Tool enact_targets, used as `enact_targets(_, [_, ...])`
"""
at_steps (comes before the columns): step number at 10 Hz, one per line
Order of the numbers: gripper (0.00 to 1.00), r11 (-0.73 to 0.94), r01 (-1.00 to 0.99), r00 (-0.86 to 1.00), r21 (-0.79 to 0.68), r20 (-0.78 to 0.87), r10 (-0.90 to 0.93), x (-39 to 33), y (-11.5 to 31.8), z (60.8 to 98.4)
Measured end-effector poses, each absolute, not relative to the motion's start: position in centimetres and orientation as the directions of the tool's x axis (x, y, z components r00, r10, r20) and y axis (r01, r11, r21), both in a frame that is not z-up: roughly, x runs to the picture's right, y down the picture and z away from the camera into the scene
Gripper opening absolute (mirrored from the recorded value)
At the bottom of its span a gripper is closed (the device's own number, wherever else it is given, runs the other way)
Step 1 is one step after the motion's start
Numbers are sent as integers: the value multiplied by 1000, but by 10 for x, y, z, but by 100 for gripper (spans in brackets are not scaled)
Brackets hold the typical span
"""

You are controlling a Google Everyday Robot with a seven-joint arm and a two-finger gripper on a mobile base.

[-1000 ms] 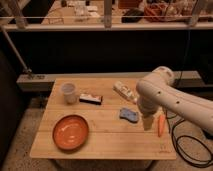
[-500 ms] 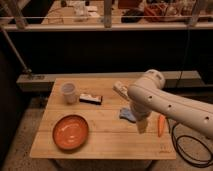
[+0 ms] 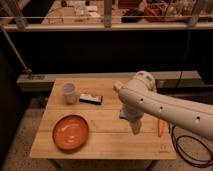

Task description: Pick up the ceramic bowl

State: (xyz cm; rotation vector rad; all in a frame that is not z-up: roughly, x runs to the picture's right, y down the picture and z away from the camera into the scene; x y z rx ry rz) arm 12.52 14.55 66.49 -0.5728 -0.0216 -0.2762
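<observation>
The ceramic bowl (image 3: 70, 132) is wide, shallow and orange-red with a darker rim. It sits upright on the front left of the wooden table (image 3: 105, 145). My white arm reaches in from the right across the table's middle. My gripper (image 3: 135, 126) hangs down from it over the table's centre, well to the right of the bowl and not touching it. Nothing shows in the gripper.
A translucent plastic cup (image 3: 69, 93) stands at the back left, with a small flat packet (image 3: 90, 98) beside it. An orange carrot-like item (image 3: 160, 127) lies at the right. A blue object (image 3: 122, 114) is mostly hidden behind my arm. A black cable (image 3: 192, 155) lies on the floor to the right.
My arm has swung left and forward over the table's middle, and now covers the blue object and the item behind it. The bowl and cup have not moved.
</observation>
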Motion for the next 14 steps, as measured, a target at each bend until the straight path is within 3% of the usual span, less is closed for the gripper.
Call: enact_targets(14, [80, 767, 469, 883, -438, 224, -412, 51, 155, 670])
